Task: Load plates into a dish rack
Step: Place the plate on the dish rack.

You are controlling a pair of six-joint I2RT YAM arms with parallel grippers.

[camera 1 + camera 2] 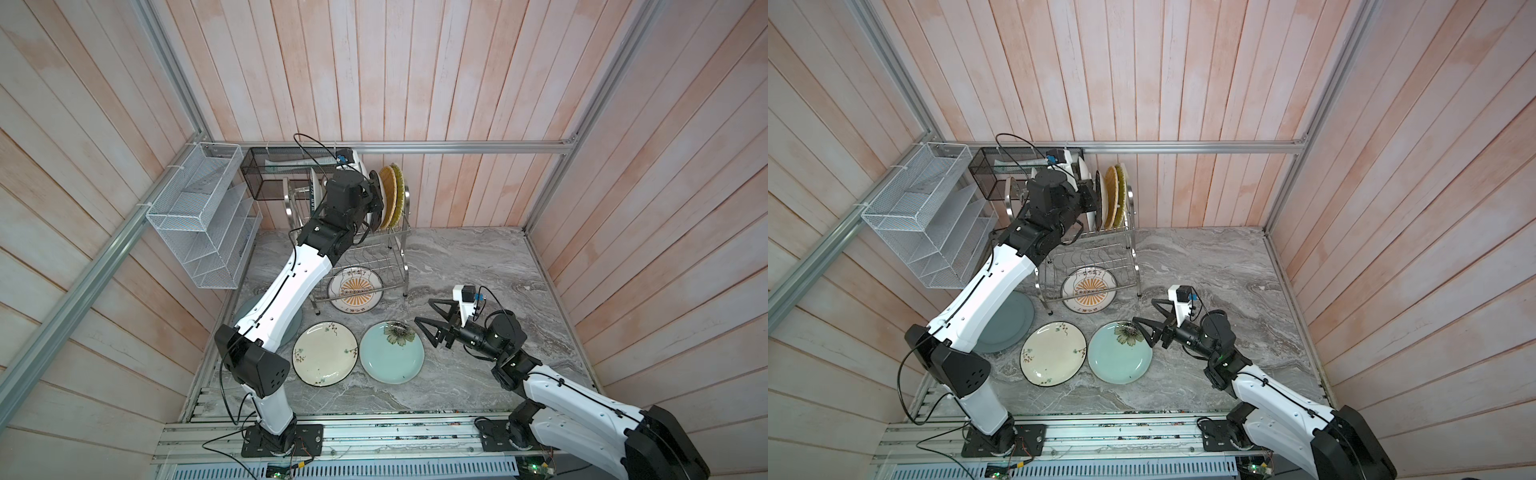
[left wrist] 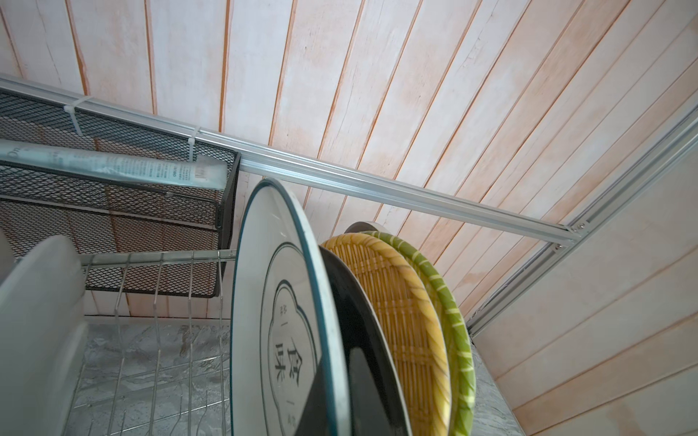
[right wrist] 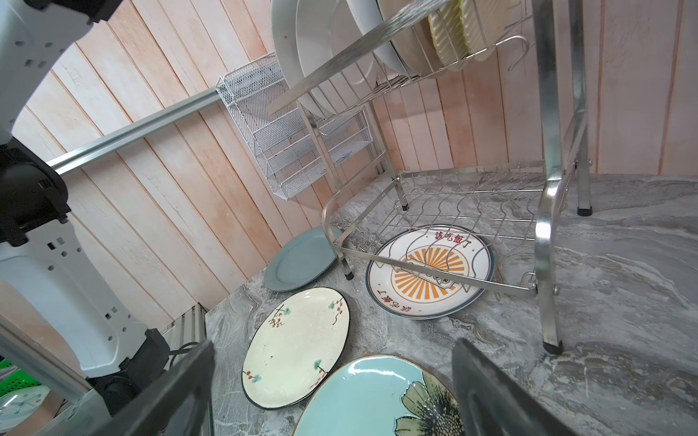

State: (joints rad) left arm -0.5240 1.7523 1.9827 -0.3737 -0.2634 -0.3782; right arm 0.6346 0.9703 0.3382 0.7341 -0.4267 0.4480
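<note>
Your left gripper (image 1: 375, 208) is at the upper tier of the dish rack (image 1: 404, 253), and it is closed tightly on the rim of the white lettered plate (image 2: 272, 302). This plate stands on its edge just beside the black plate (image 2: 359, 321). Your right gripper (image 1: 424, 311) hangs in front of the rack, above the edge of the pale blue plate (image 1: 391, 351), with its jaws wide apart. The sunburst plate (image 1: 355, 289) lies on the worktop (image 1: 478, 266), partly under the rack.
</note>
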